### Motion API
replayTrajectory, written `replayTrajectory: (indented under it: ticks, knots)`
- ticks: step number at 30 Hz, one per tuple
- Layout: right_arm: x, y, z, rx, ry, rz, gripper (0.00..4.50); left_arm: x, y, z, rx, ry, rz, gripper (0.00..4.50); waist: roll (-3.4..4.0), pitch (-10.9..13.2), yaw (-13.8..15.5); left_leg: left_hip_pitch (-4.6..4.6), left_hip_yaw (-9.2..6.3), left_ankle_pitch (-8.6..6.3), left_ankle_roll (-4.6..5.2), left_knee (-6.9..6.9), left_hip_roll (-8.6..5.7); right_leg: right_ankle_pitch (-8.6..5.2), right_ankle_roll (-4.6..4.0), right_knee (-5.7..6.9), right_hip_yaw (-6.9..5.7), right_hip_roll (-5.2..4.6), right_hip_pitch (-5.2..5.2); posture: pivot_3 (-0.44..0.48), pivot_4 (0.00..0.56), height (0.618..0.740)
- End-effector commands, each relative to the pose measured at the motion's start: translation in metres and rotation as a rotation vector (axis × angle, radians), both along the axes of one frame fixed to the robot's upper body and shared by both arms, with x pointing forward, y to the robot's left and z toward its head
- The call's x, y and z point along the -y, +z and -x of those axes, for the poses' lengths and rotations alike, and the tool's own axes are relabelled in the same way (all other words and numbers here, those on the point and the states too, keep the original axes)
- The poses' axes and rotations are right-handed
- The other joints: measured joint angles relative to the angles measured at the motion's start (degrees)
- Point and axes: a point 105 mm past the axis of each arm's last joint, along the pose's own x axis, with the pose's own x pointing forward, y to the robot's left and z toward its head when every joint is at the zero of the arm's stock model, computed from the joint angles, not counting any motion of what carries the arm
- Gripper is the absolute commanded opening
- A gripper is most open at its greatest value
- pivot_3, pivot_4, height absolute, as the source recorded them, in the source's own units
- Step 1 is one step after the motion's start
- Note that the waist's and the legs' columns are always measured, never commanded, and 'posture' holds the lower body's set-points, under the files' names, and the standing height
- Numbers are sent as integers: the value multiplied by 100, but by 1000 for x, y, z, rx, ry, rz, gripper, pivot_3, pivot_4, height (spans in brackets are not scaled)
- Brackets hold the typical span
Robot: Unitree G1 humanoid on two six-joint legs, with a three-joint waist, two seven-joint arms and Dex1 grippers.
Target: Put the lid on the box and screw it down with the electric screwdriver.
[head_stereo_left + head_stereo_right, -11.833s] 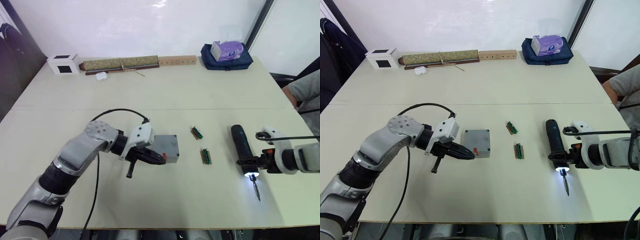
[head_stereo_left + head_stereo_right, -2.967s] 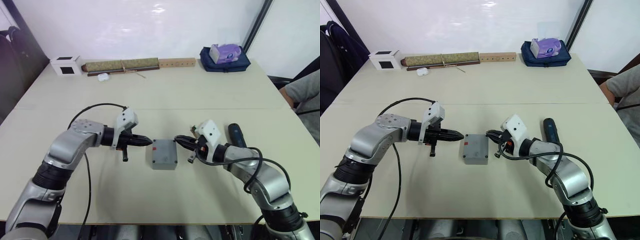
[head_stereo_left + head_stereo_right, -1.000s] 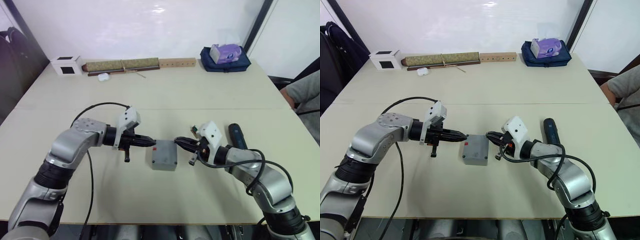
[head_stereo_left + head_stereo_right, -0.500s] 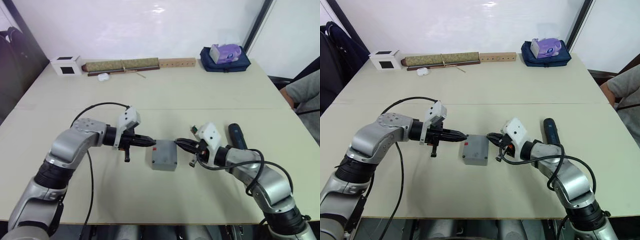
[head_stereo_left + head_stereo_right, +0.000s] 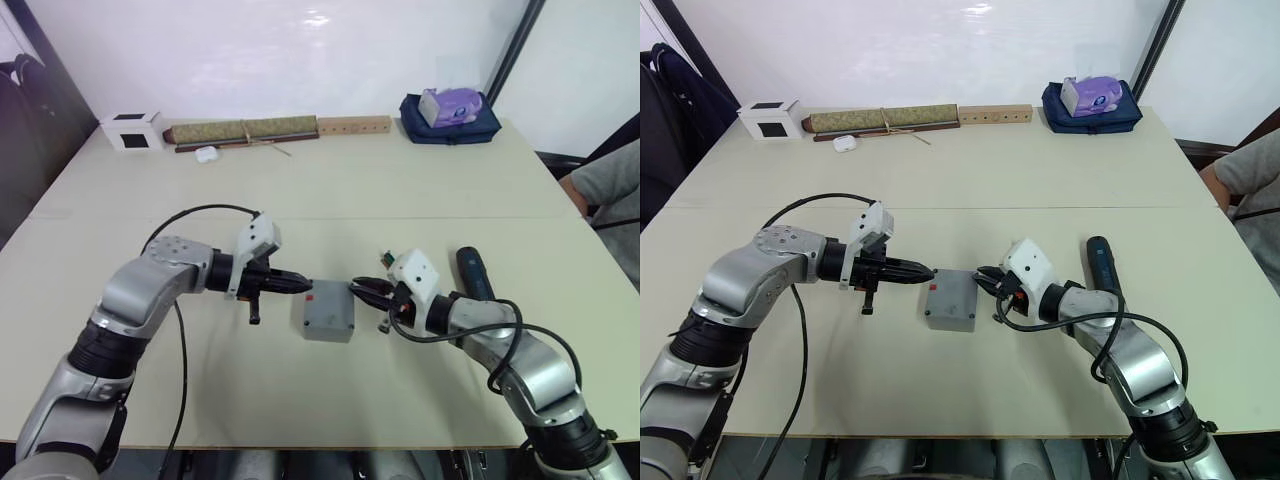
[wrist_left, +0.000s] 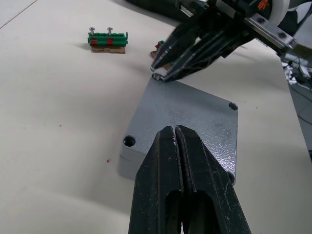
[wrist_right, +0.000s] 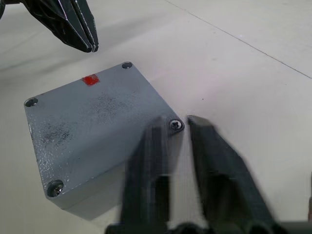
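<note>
The box (image 5: 328,311) sits near the middle of the bench (image 5: 330,180) with the lid (image 7: 92,119) already on it, a red sticker showing at one edge and a screw seated in the corner nearest the right pincer (image 7: 178,127). That pincer has its fingers spread a little, straddling the screwed corner. The left pincer (image 6: 176,130) is pressed together, its tips just at the box's opposite side by the sticker. The screwdriver (image 5: 1101,262) lies on the bench beyond the right arm, apart from the box.
</note>
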Motion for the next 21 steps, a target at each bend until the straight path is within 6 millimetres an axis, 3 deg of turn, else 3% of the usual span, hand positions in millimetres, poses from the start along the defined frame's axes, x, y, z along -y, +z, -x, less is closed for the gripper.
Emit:
replayTrajectory:
  ticks: [1,2,3,7,9,15,18,19,20,21]
  knots:
    - [4,5,2,21,3,26,2368,2,11,2,39,-16,20,0,0,0,1,0,0,0,0,0,0,0,0,0,0,0,0,0,150,740]
    - [5,7,2,22,2,23,2808,3,11,2,41,-17,21,0,0,0,2,0,0,0,0,0,0,0,0,0,0,0,0,0,150,740]
    - [6,8,3,21,1,20,2808,4,12,3,43,-18,22,0,0,0,2,0,0,0,0,0,0,0,0,0,0,0,0,0,150,740]
    - [34,50,-3,27,-114,-151,2808,8,19,5,76,-70,31,0,-1,2,11,0,0,0,0,0,0,0,0,0,0,-1,0,0,150,740]
    - [66,58,-8,-15,-212,-96,2808,15,26,8,94,-126,44,0,-1,2,25,-2,0,0,0,0,1,0,0,0,0,-5,1,0,150,740]
    - [131,69,-8,-128,-406,38,2808,29,35,15,148,-251,42,0,-1,2,17,-2,1,-2,3,-3,-4,0,0,-13,-2,-7,6,0,150,740]
    - [167,65,3,-336,-533,99,3517,43,38,23,200,-358,38,0,6,4,8,-2,3,-2,4,-7,-3,0,0,-14,0,-3,4,0,150,740]
    - [180,57,10,-476,-598,139,3881,48,38,27,216,-399,39,0,5,4,10,-2,6,-2,4,-8,-4,0,0,-13,2,-5,4,0,150,740]
    - [188,53,16,-567,-642,166,4291,51,37,29,226,-423,39,0,9,3,5,-2,5,-2,4,-7,-3,0,0,-15,2,-4,5,0,150,740]
    - [188,52,20,-618,-641,195,4432,54,35,31,234,-439,40,0,8,3,4,0,9,-2,4,-8,-1,0,-1,-16,4,-6,4,0,150,740]
